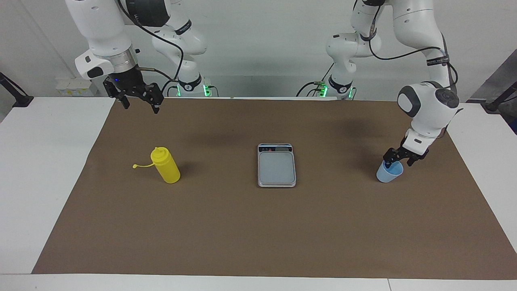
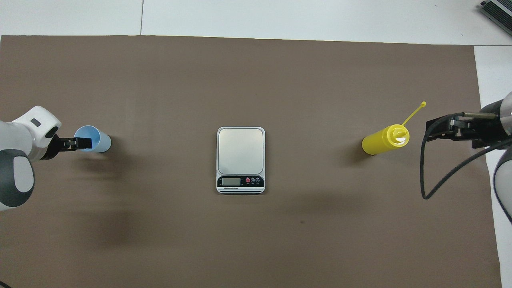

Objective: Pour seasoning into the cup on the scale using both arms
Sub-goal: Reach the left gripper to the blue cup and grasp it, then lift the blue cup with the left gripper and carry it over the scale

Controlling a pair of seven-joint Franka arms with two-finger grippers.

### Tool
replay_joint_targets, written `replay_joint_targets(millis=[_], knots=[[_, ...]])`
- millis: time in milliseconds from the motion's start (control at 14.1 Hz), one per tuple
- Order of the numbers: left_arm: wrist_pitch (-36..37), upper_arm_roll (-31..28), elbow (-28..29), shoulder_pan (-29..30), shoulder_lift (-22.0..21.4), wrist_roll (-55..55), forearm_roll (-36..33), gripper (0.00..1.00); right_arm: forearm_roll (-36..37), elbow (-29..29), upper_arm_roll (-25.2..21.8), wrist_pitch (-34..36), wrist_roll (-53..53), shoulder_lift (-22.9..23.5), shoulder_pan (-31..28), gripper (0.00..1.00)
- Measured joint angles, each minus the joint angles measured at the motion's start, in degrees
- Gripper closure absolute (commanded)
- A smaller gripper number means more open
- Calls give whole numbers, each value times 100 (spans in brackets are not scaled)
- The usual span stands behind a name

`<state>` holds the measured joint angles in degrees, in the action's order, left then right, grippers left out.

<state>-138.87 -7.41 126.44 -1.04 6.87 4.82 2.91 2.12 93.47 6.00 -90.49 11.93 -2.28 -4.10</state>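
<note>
- Currently, step in hand: picking up the cup. The scale is bare and nothing is poured yet.
- Going by the facing view, from the right arm's end of the table to the left arm's.
- Right gripper (image 1: 139, 101): raised over the brown mat (image 1: 258, 226) at its edge by the robots, fingers spread, holding nothing. This arm waits.
- Yellow bottle (image 1: 166, 165): upright on the mat toward the right arm's end, well apart from the right gripper. Its cap strap (image 1: 142, 165) sticks out sideways, so the nozzle looks uncapped.
- Scale (image 1: 276, 165): mid-mat, plate bare, display strip on the edge nearest the robots.
- Cup (image 1: 389, 171): on the mat toward the left arm's end, well apart from the scale.
- Left gripper (image 1: 398, 158): down at the cup's rim, fingers apart; one finger (image 1: 388, 161) appears to dip inside the mouth, the other outside the wall. Not yet clamped on it.
- Next move, as I judge it: pinch the rim wall gently, since a light cup tips easily, then lift and set it centred on the scale plate. Only then should the right arm go for the bottle.
- Writing: the scale has small print under its display (image 2: 231, 181) and three round buttons beside it; too small to read. No brand legible on bottle or cup.
</note>
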Motion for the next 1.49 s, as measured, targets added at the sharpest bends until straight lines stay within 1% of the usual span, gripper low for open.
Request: replay_joint_targets(millis=[495,637,707,778,849,1485], knots=[[24,62,6,-36,0,-260,0,76,0,0,0,0,0,0,0,0],[26,65,7,-62,0,-280,10,90,0,0,0,0,0,0,0,0],[26,65,7,-75,0,-288,14,95,0,0,0,0,0,0,0,0],[26,65,6,-84,-1,-291,17,99,0,0,0,0,0,0,0,0],[26,65,7,-87,-1,-295,19,100,0,0,0,0,0,0,0,0],[106,74,-60,-100,-17,-301,61,100,0,0,0,0,0,0,0,0]])
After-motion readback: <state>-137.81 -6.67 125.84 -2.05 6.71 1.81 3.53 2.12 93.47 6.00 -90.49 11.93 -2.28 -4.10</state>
